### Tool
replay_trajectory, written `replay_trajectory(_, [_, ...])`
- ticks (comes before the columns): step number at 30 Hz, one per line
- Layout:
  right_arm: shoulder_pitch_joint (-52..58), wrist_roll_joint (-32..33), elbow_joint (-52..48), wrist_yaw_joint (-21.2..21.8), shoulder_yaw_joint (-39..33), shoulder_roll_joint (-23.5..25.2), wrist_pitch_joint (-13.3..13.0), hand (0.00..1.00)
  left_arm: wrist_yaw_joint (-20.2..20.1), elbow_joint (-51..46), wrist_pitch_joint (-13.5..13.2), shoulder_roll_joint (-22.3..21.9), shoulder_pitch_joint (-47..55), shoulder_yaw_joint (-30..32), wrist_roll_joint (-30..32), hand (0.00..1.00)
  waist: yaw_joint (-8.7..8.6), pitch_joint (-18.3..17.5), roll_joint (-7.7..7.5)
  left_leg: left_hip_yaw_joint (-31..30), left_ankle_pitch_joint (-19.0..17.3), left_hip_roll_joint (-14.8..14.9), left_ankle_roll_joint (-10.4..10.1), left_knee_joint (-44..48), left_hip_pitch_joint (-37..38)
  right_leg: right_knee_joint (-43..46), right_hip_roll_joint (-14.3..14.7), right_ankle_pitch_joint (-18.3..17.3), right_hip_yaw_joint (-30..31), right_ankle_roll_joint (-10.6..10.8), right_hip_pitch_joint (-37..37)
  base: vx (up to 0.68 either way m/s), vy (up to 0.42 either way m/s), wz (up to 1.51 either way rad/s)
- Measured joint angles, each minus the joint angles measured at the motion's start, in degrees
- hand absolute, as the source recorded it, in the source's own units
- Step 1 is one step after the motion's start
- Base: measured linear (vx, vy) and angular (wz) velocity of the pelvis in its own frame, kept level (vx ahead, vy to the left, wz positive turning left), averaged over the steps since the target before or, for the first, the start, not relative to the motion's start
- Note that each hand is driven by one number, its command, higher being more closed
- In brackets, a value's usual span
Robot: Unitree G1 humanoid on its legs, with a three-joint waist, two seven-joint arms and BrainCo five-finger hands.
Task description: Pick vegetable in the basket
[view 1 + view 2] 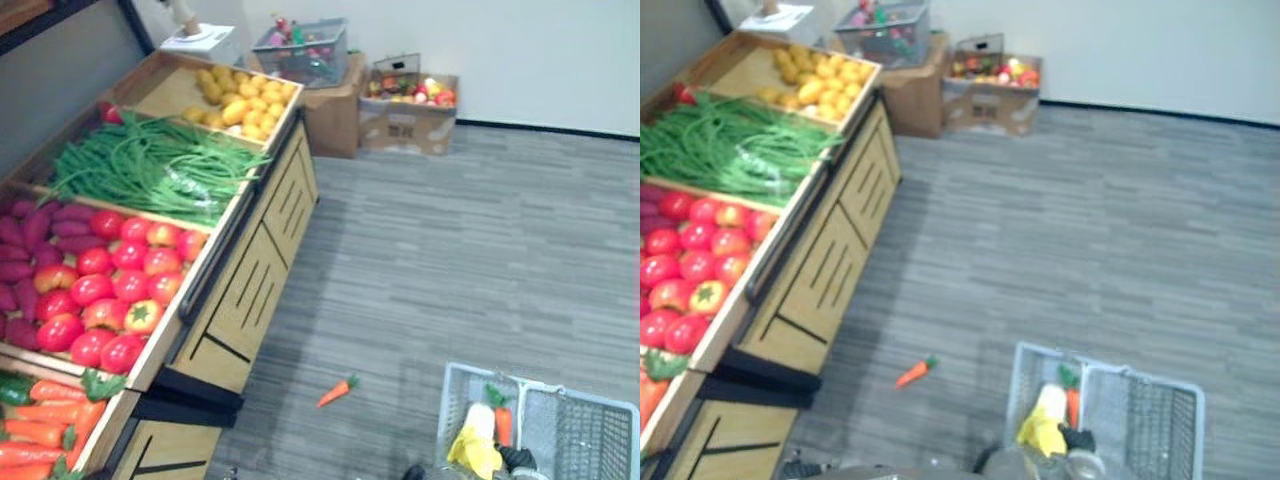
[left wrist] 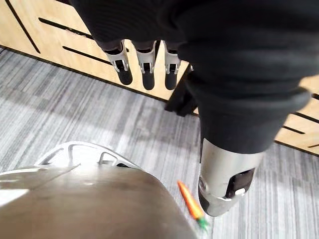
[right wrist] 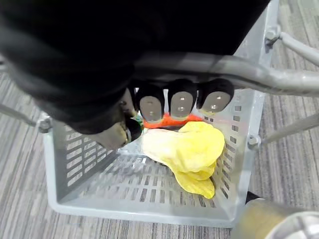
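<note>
Inside the grey basket [image 3: 139,211] lie a wrinkled yellow vegetable [image 3: 187,147] and an orange carrot [image 3: 169,121]; right hand [image 3: 180,102] grips its handle [image 3: 279,79], left hand [image 2: 147,62] hangs relaxed.

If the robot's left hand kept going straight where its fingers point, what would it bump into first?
Probably the grey floor, below the left hand; the gap is unclear.
</note>
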Motion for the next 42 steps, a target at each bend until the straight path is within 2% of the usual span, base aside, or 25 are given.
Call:
replay_trajectory(3, [1.7, 0.1, 0.0, -0.6, 1.7, -0.2, -0.1, 1.0, 0.0, -0.2, -0.1, -0.1, 0.0, 0.0, 0.0, 0.0, 0.13, -0.2, 0.3, -1.0, 2.4, 2.9, -0.4, 6.2, 0.2, -3.0, 1.7, 1.1, 2.4, -1.1, 1.4, -0.05, -0.122, -0.38])
replay_trajectory(4, [1.7, 0.1, 0.0, -0.6, 2.1, -0.3, -0.1, 1.0, 0.0, -0.2, -0.1, -0.1, 0.1, 0.0, 0.0, 0.0, 0.18, -0.1, 0.28, -2.7, 3.4, 3.1, -0.2, 7.4, 0.0, -3.7, 1.7, 1.4, 3.4, -1.2, 1.8, -0.04, -0.065, -0.67])
replay_trajectory(5, [1.7, 0.0, 0.1, -0.6, 2.7, -0.5, -0.1, 1.0, 0.2, -0.6, -0.4, -0.2, 0.4, -0.1, 0.0, 0.0, 0.27, 0.2, -0.18, -8.7, 3.9, 2.4, -1.0, 9.0, -1.3, -4.9, 1.5, 2.2, 5.6, -1.5, 2.6, -0.02, -0.027, -0.87])
replay_trajectory(6, [1.3, -0.6, 0.1, -0.6, 2.8, -1.0, -0.1, 1.0, 0.4, -1.0, -1.1, -0.8, 0.8, -0.1, -0.1, 0.0, 0.37, 0.3, -0.09, -17.8, 2.7, -1.2, -2.1, 7.3, -2.5, -5.4, 0.9, 3.0, 8.3, -1.2, 2.5, -0.02, 0.02, -0.97])
replay_trajectory(7, [1.1, -0.9, 0.2, -0.6, 3.1, -1.3, -0.1, 1.0, 0.5, -1.2, -1.4, -1.3, 1.2, -0.1, -0.2, 0.0, 0.41, 0.3, -0.06, -22.6, 2.1, -3.4, -2.5, 6.1, -3.2, -5.8, 0.7, 3.6, 9.9, -1.2, 2.3, -0.02, 0.066, -1.12])
replay_trajectory(9, [0.2, -1.0, 0.6, -0.5, 4.6, -2.3, -0.3, 1.0, 1.3, -1.6, -2.0, -1.4, 2.2, -0.1, -1.7, 0.0, 0.87, 0.3, -0.04, -36.7, 0.0, -10.1, -3.3, 0.9, -4.2, -6.9, 0.3, 5.3, 15.2, -0.7, 1.4, -0.02, 0.14, -1.33])
replay_trajectory(10, [0.1, -1.0, 0.6, -0.5, 5.1, -2.4, -0.5, 1.0, 1.5, -1.9, -2.3, -1.6, 2.7, -0.2, -2.1, 0.0, 0.79, 0.4, 0.03, -42.5, -0.4, -12.5, -3.9, -2.6, -4.2, -6.9, 0.4, 5.8, 17.7, -0.1, 0.9, -0.01, 0.187, -1.14])
replay_trajectory(12, [0.4, -1.0, 0.6, -0.5, 5.5, -2.4, -0.7, 1.0, 1.6, -2.3, -2.4, -1.6, 2.8, -0.8, -2.1, 0.0, 0.71, 0.5, 0.85, -48.1, 0.8, -13.3, -3.6, -7.9, -4.0, -7.2, 1.6, 6.5, 20.3, 1.0, 0.0, -0.04, 0.264, -0.82])
replay_trajectory(14, [0.6, -0.9, 0.3, -0.4, 5.7, -2.0, -0.7, 1.0, 1.5, -2.4, -2.4, -1.1, 2.6, -2.2, -2.0, 0.0, 0.48, 0.0, 1.11, -48.9, -0.3, -14.1, -3.9, -11.6, -2.9, -9.6, 2.0, 8.4, 21.8, 2.5, -0.3, 0.01, 0.251, -0.42])
replay_trajectory(16, [0.9, -0.9, 0.2, -0.2, 6.0, -0.9, -0.7, 1.0, 1.5, -2.5, -2.4, 0.1, 1.0, -3.7, -1.9, 0.0, 0.37, 1.1, -0.38, -48.6, -1.0, -15.6, -2.7, -14.9, -3.1, -11.8, 1.4, 11.3, 22.9, 3.6, -2.1, 0.03, 0.284, -0.17])
replay_trajectory(18, [1.2, -0.9, 0.0, 0.0, 6.1, -0.3, -0.6, 1.0, 1.4, -2.4, -2.3, 1.0, 0.9, -5.0, -1.6, 0.0, 0.42, 1.6, -1.32, -48.4, -0.8, -17.1, -2.5, -15.7, -2.9, -11.6, 0.4, 12.0, 23.7, 4.4, -2.7, -0.03, 0.177, -0.18])
replay_trajectory(22, [1.2, -2.3, -0.5, 0.2, 7.2, -0.5, -0.6, 1.0, 1.4, -2.2, -2.3, 1.6, 1.0, -7.4, -1.0, 0.0, 1.05, 2.7, -1.5, -45.0, -0.6, -18.7, -2.2, -15.6, -0.3, -3.1, -1.8, 11.9, 27.3, 4.3, -6.3, -0.03, 0.14, -0.41])
replay_trajectory(25, [2.1, -3.2, -0.9, 0.3, 8.4, -0.5, -0.6, 1.0, 1.0, -2.2, -2.4, 2.6, 1.0, -9.4, 0.3, 0.0, 0.6, 3.4, -1.91, -45.1, -0.6, -18.9, -1.6, -15.5, 1.2, 0.9, -2.4, 11.4, 27.1, 3.5, -6.5, -0.1, 0.054, -0.08])
replay_trajectory(27, [2.6, -4.0, -1.6, 0.5, 8.9, -0.4, -0.7, 1.0, 0.2, -2.3, -2.5, 3.0, 0.9, -9.5, 1.2, 0.0, 0.81, 3.4, -2.43, -45.4, -2.0, -18.8, 0.7, -15.3, 0.9, 0.9, -2.3, 10.7, 26.8, 3.5, -7.1, -0.08, 0.011, -0.01])
replay_trajectory(29, [3.0, -5.4, -1.6, 0.8, 9.6, -0.3, -0.7, 1.0, -0.4, -2.1, -2.3, 3.3, 1.0, -9.1, 1.2, 0.0, 1.47, 3.2, -3.17, -45.4, -1.9, -19.2, 0.8, -14.9, 0.1, -1.6, -2.4, 10.4, 26.4, 3.6, -6.6, -0.08, -0.032, -0.06])
replay_trajectory(31, [3.9, -5.5, -1.7, 1.2, 11.1, -0.4, -0.7, 1.0, -0.6, -1.6, -2.3, 3.1, 1.1, -8.9, 1.1, 0.0, 1.79, 2.8, -3.02, -45.9, -1.5, -19.0, 1.0, -14.8, -0.7, -4.9, -2.0, 10.9, 25.6, 4.4, -5.6, -0.09, -0.038, 0.08])
replay_trajectory(34, [6.4, -5.4, -1.6, 2.0, 12.9, 0.0, -0.7, 1.0, -1.0, 0.1, -2.3, 2.9, 1.4, -8.3, 0.0, 0.0, 1.8, 0.8, -2.66, -48.0, -0.6, -18.5, 0.5, -16.5, -1.7, -11.8, -1.0, 13.5, 23.0, 4.4, -2.8, -0.05, -0.028, 0.35])
replay_trajectory(36, [7.5, -4.7, -1.0, 2.8, 14.0, 0.8, -0.8, 1.0, -1.1, 0.1, -2.3, 2.5, 2.3, -6.6, -2.2, 0.0, 1.87, -0.8, -3.07, -49.0, -0.1, -18.3, 0.0, -17.1, -2.8, -17.3, 0.0, 16.2, 21.5, 4.0, -0.6, 0.01, -0.043, 0.24])
replay_trajectory(38, [7.4, -4.5, -0.3, 3.0, 13.9, 1.1, -0.9, 1.0, -1.1, 0.3, -2.3, 2.4, 2.7, -6.2, -2.5, 0.0, 1.81, -1.3, -3.24, -49.8, 0.2, -18.3, -0.1, -17.6, -2.7, -19.2, 0.3, 17.0, 20.6, 4.0, 0.4, 0.05, -0.039, 0.19])
replay_trajectory(42, [8.0, 4.3, 0.4, 2.7, 12.6, 1.3, -0.9, 1.0, -0.9, 2.4, -2.3, 2.5, 2.8, -6.1, -6.8, 0.0, 1.97, -2.3, -2.72, -50.3, 1.3, -18.1, 0.0, -19.6, -0.2, -19.8, 0.9, 17.6, 20.0, 4.0, 2.2, 0.09, -0.011, 0.08])
